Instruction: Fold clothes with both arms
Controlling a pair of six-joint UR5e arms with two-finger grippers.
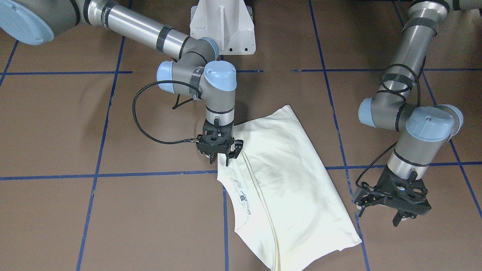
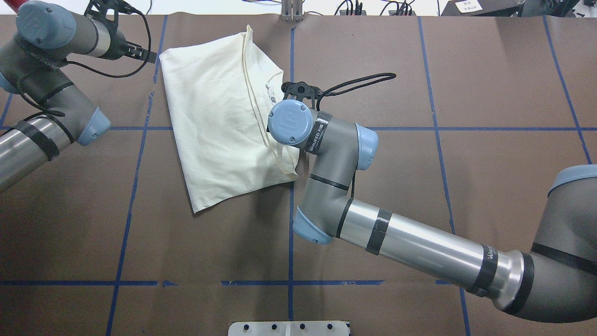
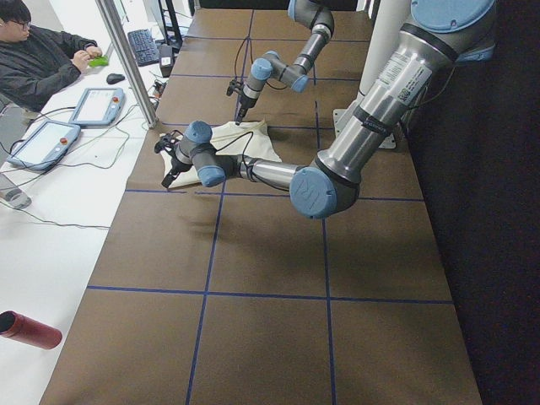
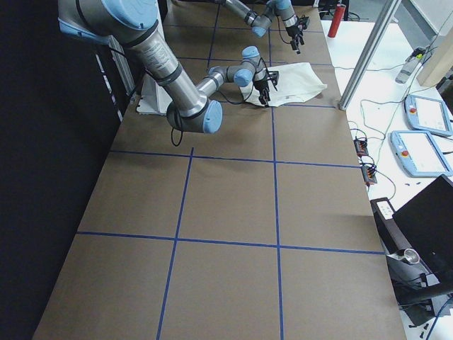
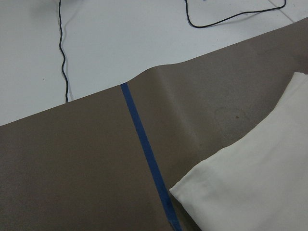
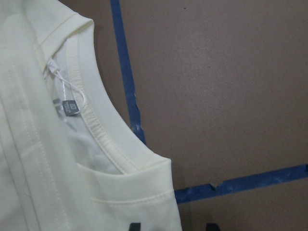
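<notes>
– Where was the shirt [image 1: 290,180]?
– It lay flat on the brown table [image 1: 56,131], folded over, plain side up, between the arms.
– And the grippers?
– The right gripper [image 1: 219,161] hung at the edge beside the collar [image 6: 103,134], fingers apart, gripping nothing. The left gripper [image 1: 378,214] stood just beside the opposite edge, spread wide and empty.

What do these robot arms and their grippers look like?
Both the left arm and right arm are silver-grey tubes with light blue joint caps, black bands and looping black cables. The left gripper and right gripper are black, two-fingered.
</notes>
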